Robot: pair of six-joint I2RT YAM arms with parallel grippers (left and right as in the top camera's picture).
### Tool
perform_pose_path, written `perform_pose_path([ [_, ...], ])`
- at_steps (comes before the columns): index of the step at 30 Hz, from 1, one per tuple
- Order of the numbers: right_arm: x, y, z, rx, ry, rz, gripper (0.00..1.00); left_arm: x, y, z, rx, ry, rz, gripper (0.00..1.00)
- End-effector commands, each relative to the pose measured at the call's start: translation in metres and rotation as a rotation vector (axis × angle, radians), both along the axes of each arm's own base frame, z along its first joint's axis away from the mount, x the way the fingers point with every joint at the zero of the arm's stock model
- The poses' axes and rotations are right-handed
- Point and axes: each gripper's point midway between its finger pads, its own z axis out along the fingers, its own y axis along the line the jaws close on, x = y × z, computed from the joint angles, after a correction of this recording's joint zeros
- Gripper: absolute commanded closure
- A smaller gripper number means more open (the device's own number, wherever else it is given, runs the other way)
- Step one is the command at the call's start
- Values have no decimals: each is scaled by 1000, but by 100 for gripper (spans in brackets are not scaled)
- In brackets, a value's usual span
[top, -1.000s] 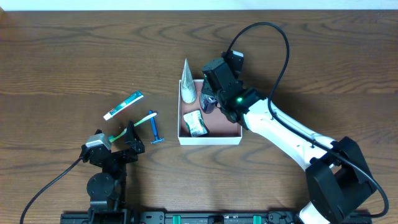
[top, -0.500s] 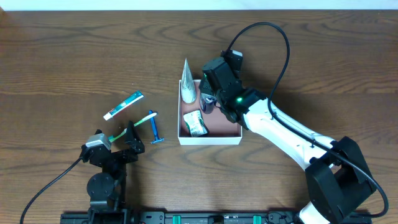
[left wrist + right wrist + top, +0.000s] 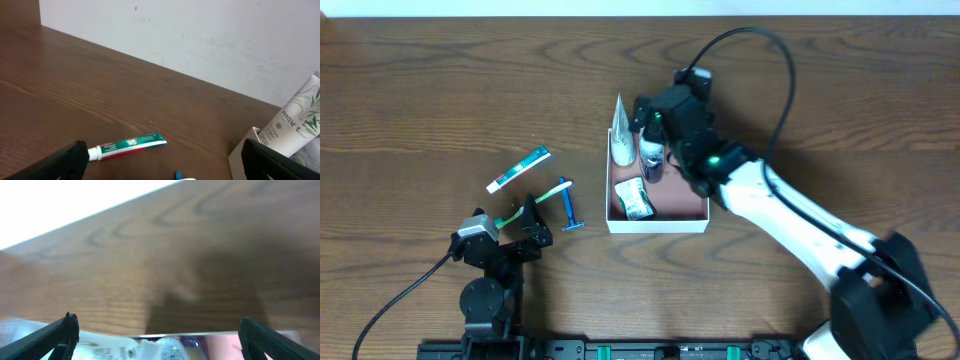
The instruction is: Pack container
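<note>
The container (image 3: 680, 207) is a shallow white-walled box with a reddish floor at the table's middle. In it lie a green-and-white packet (image 3: 634, 198) and a small dark-and-blue bottle (image 3: 651, 160), and a white tube (image 3: 620, 135) leans over its back left corner. My right gripper (image 3: 650, 130) hangs open just above the box's far edge, holding nothing. In the right wrist view its gripper (image 3: 157, 330) spans the container's rim (image 3: 200, 335), with the bottle (image 3: 172, 347) below. My left gripper (image 3: 525, 225) rests open at the front left.
A toothpaste tube (image 3: 518, 168), a green toothbrush (image 3: 535, 195) and a blue razor (image 3: 568, 208) lie left of the box. The left wrist view shows the toothpaste (image 3: 127, 145), the white tube (image 3: 295, 122) and the box corner (image 3: 245, 147). A white wall bounds the table's far edge.
My right gripper has opened, let go of the small bottle inside the box, and drawn back toward the table's far side. The left arm has not moved.
</note>
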Motion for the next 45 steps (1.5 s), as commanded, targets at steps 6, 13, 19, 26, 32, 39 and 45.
perform_pose_path([
  [6,-16,-120,123,33,-164,-188,1,-1,2,-19,14,54,10,2],
  [13,-56,-255,140,-12,-116,-487,1,-1,2,-19,14,54,10,2],
  [19,-88,-308,112,-67,39,-626,1,-1,3,-18,15,53,13,2],
  [26,-118,-311,77,-124,228,-629,1,0,-10,-18,-5,50,-57,2],
  [32,-129,-310,69,-142,284,-625,1,-5,-21,-18,-22,156,-121,2],
  [39,-129,-310,68,-142,286,-625,1,11,-21,11,10,423,-135,2],
  [45,-129,-310,68,-142,286,-625,1,45,-25,16,174,738,-255,2],
])
